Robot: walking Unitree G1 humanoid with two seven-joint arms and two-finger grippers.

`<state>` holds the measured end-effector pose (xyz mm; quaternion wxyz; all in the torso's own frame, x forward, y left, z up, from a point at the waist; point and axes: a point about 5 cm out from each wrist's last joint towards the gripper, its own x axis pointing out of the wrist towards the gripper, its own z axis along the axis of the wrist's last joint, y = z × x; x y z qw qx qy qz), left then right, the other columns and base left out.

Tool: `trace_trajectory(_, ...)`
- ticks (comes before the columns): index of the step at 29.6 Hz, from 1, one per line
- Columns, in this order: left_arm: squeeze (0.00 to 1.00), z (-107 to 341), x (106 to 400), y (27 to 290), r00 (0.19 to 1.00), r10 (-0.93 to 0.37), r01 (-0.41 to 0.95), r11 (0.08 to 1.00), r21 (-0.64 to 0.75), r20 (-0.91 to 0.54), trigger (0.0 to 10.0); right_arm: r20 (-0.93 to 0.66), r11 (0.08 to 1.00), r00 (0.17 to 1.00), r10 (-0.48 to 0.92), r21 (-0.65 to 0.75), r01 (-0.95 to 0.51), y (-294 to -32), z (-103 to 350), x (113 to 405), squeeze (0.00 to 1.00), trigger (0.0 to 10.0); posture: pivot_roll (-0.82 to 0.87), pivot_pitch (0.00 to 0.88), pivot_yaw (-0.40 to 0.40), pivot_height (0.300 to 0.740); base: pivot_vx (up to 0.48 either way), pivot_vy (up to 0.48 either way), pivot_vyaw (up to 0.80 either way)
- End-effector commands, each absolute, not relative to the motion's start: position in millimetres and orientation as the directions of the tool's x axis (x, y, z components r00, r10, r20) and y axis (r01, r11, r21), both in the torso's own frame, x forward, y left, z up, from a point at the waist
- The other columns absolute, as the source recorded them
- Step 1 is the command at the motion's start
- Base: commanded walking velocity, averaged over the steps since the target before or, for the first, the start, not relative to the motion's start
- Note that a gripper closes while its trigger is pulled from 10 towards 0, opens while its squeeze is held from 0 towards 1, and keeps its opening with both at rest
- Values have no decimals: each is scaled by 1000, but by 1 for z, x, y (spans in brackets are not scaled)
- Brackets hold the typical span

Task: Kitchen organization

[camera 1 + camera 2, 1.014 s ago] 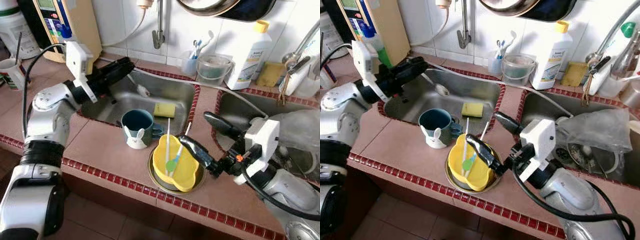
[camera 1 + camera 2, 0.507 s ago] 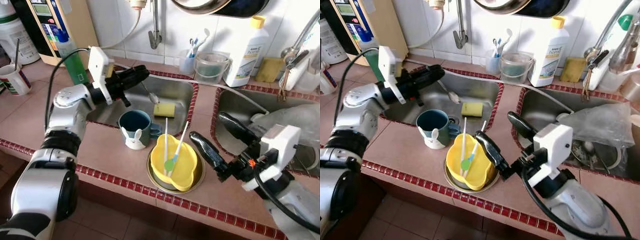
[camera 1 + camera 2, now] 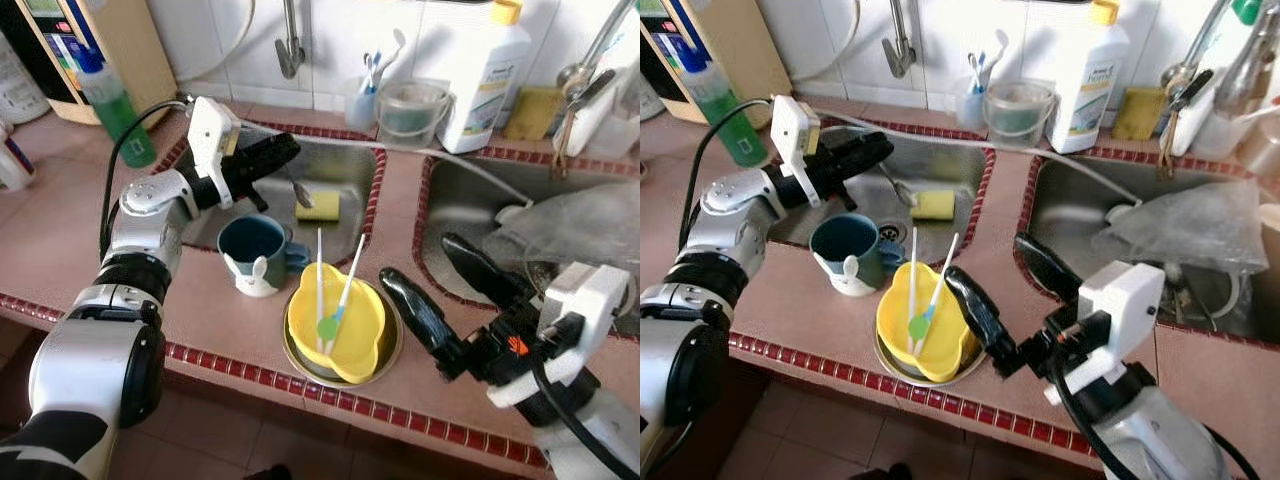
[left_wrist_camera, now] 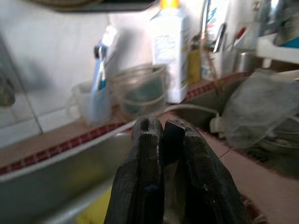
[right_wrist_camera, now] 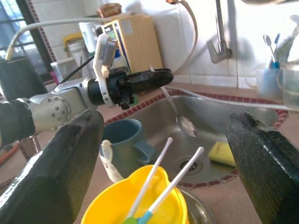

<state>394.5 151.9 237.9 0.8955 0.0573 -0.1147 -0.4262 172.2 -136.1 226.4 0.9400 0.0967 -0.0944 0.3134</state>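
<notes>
My left gripper (image 3: 288, 149) reaches over the left sink (image 3: 350, 165) and is shut on the handle of a metal spoon (image 3: 299, 190). The spoon hangs down above the sink, just behind a dark teal mug (image 3: 253, 243) with a white rabbit figure. A yellow bowl (image 3: 337, 322) holding two white-handled utensils (image 3: 322, 290) sits in a metal dish (image 3: 392, 348) near the counter's front edge. My right gripper (image 3: 418, 258) stands open just right of the bowl, nothing between its fingers (image 5: 60, 173). The right wrist view also catches the spoon (image 5: 180, 117).
A yellow sponge (image 3: 322, 207) lies in the left sink. The right sink (image 3: 455, 190) holds a plastic bag (image 3: 570, 225) and dishes. A clear cup (image 3: 411, 108), toothbrush holder (image 3: 363, 100), detergent bottle (image 3: 485, 60) and green bottle (image 3: 110, 100) line the back.
The camera has shifted. My left gripper has carried the spoon rightward over the sink, closer to the mug. My right gripper has drawn back a little from the yellow bowl.
</notes>
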Motion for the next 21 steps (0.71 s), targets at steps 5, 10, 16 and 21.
trace_trajectory(5,0,245,400,153,675,-718,685,695,216,169,10000,241,783,787,568,137,-607,-134,231,162,0,10000,-306,264,98,740,0,0,0)
trace_trajectory(10,0,244,403,152,713,-685,650,726,224,148,10000,230,786,795,561,153,-599,-134,233,159,0,10000,-310,278,99,740,0,0,0)
trace_trajectory(16,0,239,405,154,745,-657,625,747,229,110,10000,220,792,805,550,167,-587,-135,233,157,0,10000,-316,291,102,740,0,0,0)
trace_trajectory(21,0,244,406,153,745,-656,622,748,231,119,10000,219,791,807,549,175,-586,-137,234,155,0,10000,-321,290,104,740,0,0,0)
